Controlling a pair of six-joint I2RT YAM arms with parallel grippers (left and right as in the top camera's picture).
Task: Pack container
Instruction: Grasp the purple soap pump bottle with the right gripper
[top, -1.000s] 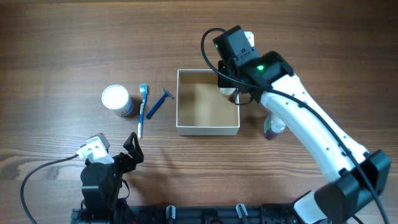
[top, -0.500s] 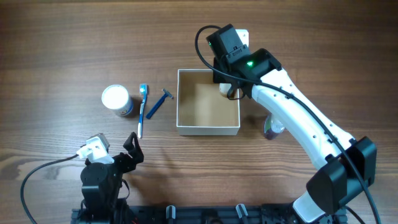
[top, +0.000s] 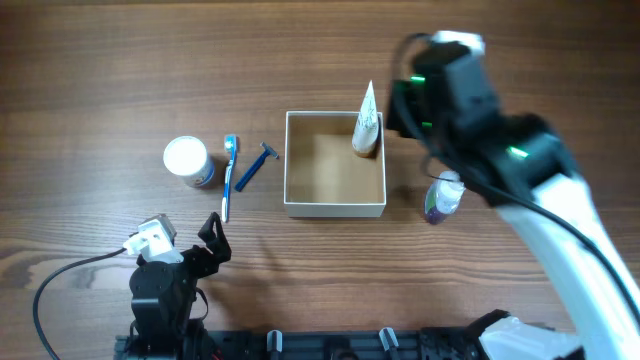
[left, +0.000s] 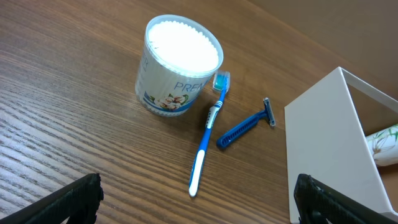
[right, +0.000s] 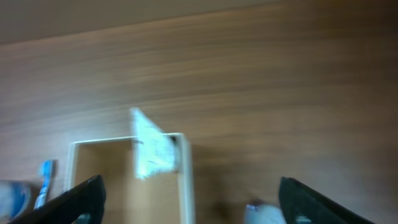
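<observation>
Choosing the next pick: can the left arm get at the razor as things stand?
Probably yes. The razor lies flat on the table between the toothbrush and the container, with nothing over it, and the left fingers are open on that side.

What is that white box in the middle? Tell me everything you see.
The container is a square, open-topped box with thin white walls and a tan, cardboard-like floor. It sits flat on the wooden table. A pale tube leans in its far right corner, poking above the rim. Nothing else is inside.
</observation>
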